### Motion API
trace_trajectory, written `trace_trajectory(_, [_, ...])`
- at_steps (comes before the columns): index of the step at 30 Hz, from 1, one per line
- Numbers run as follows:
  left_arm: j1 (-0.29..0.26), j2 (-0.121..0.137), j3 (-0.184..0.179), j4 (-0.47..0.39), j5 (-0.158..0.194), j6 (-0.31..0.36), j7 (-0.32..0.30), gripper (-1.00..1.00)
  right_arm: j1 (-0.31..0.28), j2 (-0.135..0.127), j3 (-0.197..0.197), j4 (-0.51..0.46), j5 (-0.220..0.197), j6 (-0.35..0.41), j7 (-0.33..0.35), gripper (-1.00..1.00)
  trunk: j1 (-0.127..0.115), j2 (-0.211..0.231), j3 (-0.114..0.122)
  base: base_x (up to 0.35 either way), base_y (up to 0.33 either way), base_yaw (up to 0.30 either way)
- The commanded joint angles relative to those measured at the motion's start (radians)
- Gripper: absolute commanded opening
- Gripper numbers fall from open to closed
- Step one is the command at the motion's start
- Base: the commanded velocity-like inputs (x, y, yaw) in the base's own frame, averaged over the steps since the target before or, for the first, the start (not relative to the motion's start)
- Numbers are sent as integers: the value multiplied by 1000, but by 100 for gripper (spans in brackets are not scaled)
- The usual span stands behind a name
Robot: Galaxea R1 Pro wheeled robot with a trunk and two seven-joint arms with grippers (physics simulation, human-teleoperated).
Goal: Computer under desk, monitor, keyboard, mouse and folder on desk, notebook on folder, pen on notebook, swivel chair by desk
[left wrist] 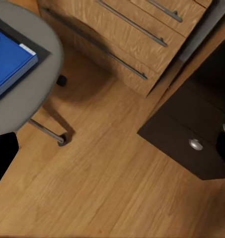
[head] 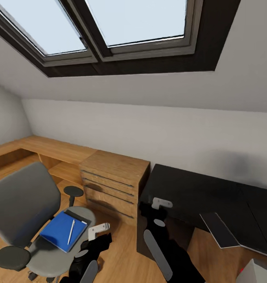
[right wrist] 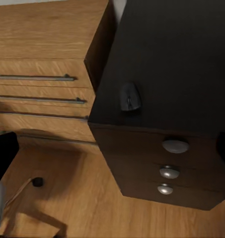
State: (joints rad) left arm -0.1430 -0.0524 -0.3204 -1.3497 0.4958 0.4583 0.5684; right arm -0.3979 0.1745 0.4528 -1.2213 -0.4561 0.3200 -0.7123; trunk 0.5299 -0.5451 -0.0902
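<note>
The grey swivel chair (head: 23, 204) stands at the left on the wood floor. On its seat lies a blue notebook (head: 62, 230) on a dark folder (head: 79, 214), with a white pen (head: 71, 231) on top; the notebook (left wrist: 8, 64) also appears in the left wrist view. The black desk (head: 196, 192) is at the right. A dark mouse (right wrist: 130, 96) sits on the desk near its front corner, above the drawer knobs. My left gripper (head: 98, 229) hangs open beside the chair seat. My right gripper (head: 161, 203) is open over the desk's near corner.
A wooden drawer cabinet (head: 109, 184) stands between chair and desk, with a long wooden counter (head: 43, 147) behind. A flat dark slab with a pale edge (head: 220, 230) lies on the desk at the right. A sloped wall with skylights (head: 109, 23) rises above.
</note>
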Motion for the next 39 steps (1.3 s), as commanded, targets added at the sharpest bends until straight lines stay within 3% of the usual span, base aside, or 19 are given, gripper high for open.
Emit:
trace_trajectory(1, [-1,0,-2,-1,9,2,9,100,-1,0,1,-1,0,5,-6,100,1,-2,-3,29,0,254])
trace_trajectory(10, [-1,0,-2,0,12,2,8,100,-1,0,1,20,30,4,-3,100,1,-2,-10,8,0,234])
trace_trajectory(14, [-1,0,-3,0,11,2,8,100,-1,-2,29,42,81,4,0,100,1,-2,-12,47,0,67])
trace_trajectory(15, [-1,0,-3,0,9,1,9,100,-1,-18,91,78,151,2,0,100,1,-2,-12,151,0,12])
trace_trajectory(16, [-1,0,-3,0,9,1,9,100,-1,-24,108,94,179,-2,0,100,1,-2,-12,107,0,8])
trace_trajectory(19, [-1,0,-3,0,8,1,10,100,-3,-33,125,133,219,-19,4,100,1,-2,-12,62,0,4])
trace_trajectory(21, [-1,0,-4,-1,8,0,9,100,-7,-54,131,185,245,-43,31,100,1,-2,-12,23,0,2])
trace_trajectory(22, [-1,0,-4,-7,9,0,5,100,-48,-99,121,272,256,-82,118,100,1,-2,-12,6,0,0])
trace_trajectory(23, [-1,1,-4,-10,9,0,3,100,-100,-112,99,349,259,-107,184,100,1,-2,-12,3,0,0])
trace_trajectory(24, [-1,1,-3,-11,9,0,3,100,-122,-114,88,382,259,-116,206,100,1,-2,-12,2,0,0])
trace_trajectory(28, [-1,0,-5,-14,9,0,2,100,-410,-121,17,867,248,-258,446,100,1,-2,-12,0,0,0])
trace_trajectory(29, [-1,0,-8,-14,9,0,2,100,-440,-122,11,929,240,-286,469,100,1,-2,-12,0,0,0])
trace_trajectory(32, [-1,0,-35,-18,9,0,2,100,-482,-123,-1,1044,223,-344,504,100,1,-2,-12,0,0,0])
trace_trajectory(33, [-1,0,-50,-23,11,0,2,100,-490,-103,-3,1099,219,-359,511,100,1,-2,-12,5,0,0])
trace_trajectory(34, [-1,0,-54,-25,12,0,1,100,-491,-89,-6,1118,218,-360,512,100,1,-2,-12,78,0,0])
trace_trajectory(39, [-1,1,-58,-26,14,0,1,100,-493,-78,-16,1134,217,-361,512,100,1,-2,-12,225,0,0])
